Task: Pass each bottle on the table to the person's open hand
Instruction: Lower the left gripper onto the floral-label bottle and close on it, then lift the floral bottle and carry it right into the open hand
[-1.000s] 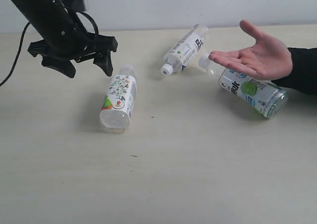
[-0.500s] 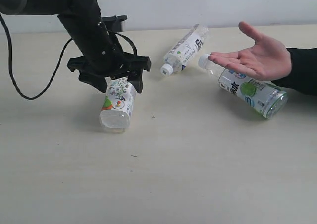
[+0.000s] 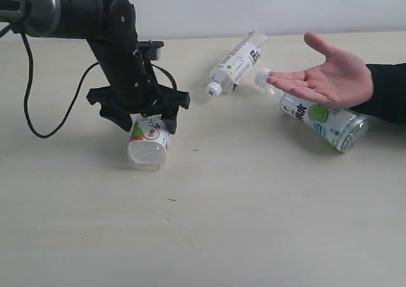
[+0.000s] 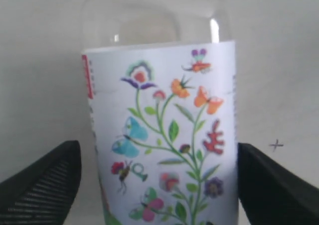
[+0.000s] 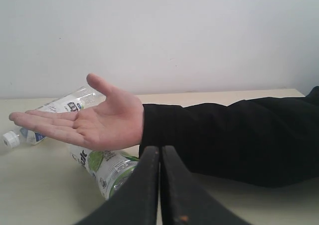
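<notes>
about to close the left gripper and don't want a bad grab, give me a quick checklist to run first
1. Left gripper open: ok, it straddles the floral bottle.
2. Bottle centred in the gripper: no, the left wrist view shows a wider gap on the left side.
3. Gripper low enough on the bottle: cannot tell.
4. Person's hand open, palm up: ok.
5. Palm empty: ok, the green-fruit bottle lies on the table beneath it.
6. Right gripper shut and outside the exterior view: ok.
</notes>
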Robot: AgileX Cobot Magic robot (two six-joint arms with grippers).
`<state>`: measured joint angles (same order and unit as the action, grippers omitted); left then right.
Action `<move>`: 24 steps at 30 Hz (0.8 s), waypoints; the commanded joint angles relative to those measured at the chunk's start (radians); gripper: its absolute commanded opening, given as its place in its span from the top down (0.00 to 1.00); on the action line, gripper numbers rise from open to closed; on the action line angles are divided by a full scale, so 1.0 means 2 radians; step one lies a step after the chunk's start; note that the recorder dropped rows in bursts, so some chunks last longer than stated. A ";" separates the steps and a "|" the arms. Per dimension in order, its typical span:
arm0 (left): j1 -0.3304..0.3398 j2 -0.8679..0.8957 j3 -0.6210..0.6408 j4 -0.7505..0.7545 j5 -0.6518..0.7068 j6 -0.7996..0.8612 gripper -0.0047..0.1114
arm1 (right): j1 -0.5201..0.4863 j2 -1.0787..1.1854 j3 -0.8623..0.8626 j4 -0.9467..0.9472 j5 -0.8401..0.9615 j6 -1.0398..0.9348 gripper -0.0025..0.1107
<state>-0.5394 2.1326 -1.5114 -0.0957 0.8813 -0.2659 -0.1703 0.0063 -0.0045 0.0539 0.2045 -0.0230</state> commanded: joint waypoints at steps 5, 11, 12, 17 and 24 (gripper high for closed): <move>-0.003 0.008 -0.017 0.004 0.012 -0.002 0.55 | -0.002 -0.003 0.002 -0.002 -0.002 0.000 0.97; -0.003 0.007 -0.102 0.004 0.095 0.066 0.95 | -0.002 -0.003 0.002 -0.002 -0.002 0.000 0.97; -0.004 0.005 -0.118 0.004 0.103 0.083 0.95 | -0.002 -0.003 0.002 -0.002 -0.002 0.000 0.97; -0.010 -0.022 -0.135 -0.011 0.081 0.128 0.96 | -0.002 -0.003 0.002 -0.001 -0.002 0.000 0.97; -0.027 -0.032 -0.149 -0.110 0.046 0.292 0.96 | -0.002 -0.003 0.002 -0.001 -0.002 0.000 0.97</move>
<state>-0.5685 2.0827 -1.7819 -0.2695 0.9969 0.1683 -0.1703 0.0063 -0.0045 0.0539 0.2045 -0.0230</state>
